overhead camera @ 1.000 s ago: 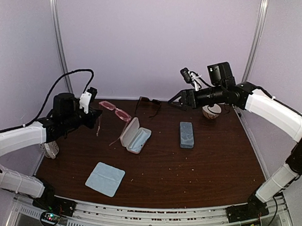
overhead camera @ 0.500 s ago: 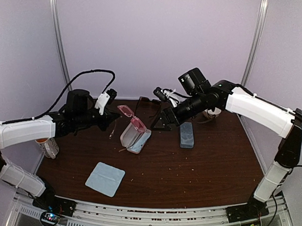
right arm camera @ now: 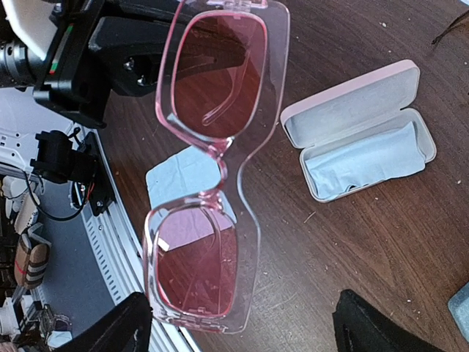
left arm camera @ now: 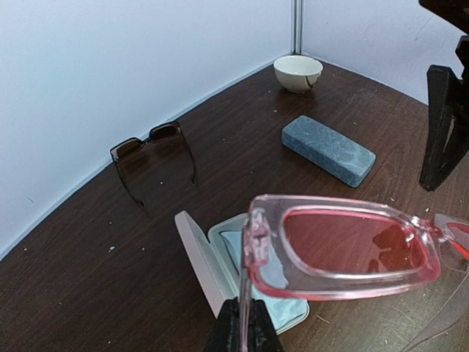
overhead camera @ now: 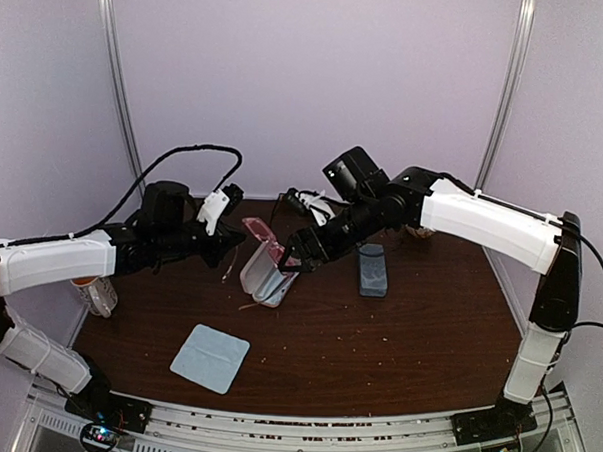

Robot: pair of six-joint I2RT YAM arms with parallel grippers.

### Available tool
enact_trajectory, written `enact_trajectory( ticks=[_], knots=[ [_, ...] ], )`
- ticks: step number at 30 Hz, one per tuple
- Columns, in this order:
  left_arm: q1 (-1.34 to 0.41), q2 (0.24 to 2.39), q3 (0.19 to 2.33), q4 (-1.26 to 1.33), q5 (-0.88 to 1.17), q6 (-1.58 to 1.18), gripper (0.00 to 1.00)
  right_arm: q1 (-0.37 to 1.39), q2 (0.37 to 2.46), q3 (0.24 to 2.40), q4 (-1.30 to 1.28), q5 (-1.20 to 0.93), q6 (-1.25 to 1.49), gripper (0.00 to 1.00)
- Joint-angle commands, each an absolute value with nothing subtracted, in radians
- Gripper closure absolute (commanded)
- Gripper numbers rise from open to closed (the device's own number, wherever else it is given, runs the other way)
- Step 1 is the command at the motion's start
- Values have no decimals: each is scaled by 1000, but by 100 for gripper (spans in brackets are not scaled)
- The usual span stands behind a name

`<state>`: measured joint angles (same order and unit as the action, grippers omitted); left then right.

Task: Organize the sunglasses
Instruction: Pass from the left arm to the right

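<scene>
Clock reference: top view, 12 = back wall, 6 = arm bases.

- Left gripper (left arm camera: 243, 317): clamped tight on the pink sunglasses (left arm camera: 344, 242), pinching the frame at one outer corner near the hinge. The glasses are off the table (overhead camera: 396, 350), lenses roughly upright, hanging over the open pink case (right arm camera: 359, 139) at about 10–11 o'clock from table centre.
- Right gripper (overhead camera: 302, 254): jaws spread wide, nothing held. It sits just beside the pink sunglasses on their 3 o'clock side. In the right wrist view the frame fills the space ahead of the fingers; contact cannot be told.
- Open pink case: lid up, a light-blue cloth lying in its tray.
- Dark sunglasses (left arm camera: 163, 133): on the table at 12 o'clock, near the back wall, arms unfolded, untouched, well apart from both grippers.
- Grey-blue case (overhead camera: 373, 269): closed, flat, at about 1 o'clock from centre.
- Second cloth (overhead camera: 210, 357): flat at 7 o'clock, near the front edge.
- Small white bowl (left arm camera: 297, 72): far corner, about 1–2 o'clock.
</scene>
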<state>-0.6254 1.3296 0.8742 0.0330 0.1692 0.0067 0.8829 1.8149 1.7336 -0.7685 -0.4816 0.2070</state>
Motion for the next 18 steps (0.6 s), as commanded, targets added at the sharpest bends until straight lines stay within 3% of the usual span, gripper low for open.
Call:
enact_trajectory(
  ticks=[1, 18],
  knots=[
    [-639, 1341, 908, 59, 137, 21, 100, 901, 1850, 1786, -751, -447, 245, 14],
    [-661, 1362, 918, 40, 71, 41, 100, 919, 1893, 1804, -710, -504, 291, 28]
  ],
)
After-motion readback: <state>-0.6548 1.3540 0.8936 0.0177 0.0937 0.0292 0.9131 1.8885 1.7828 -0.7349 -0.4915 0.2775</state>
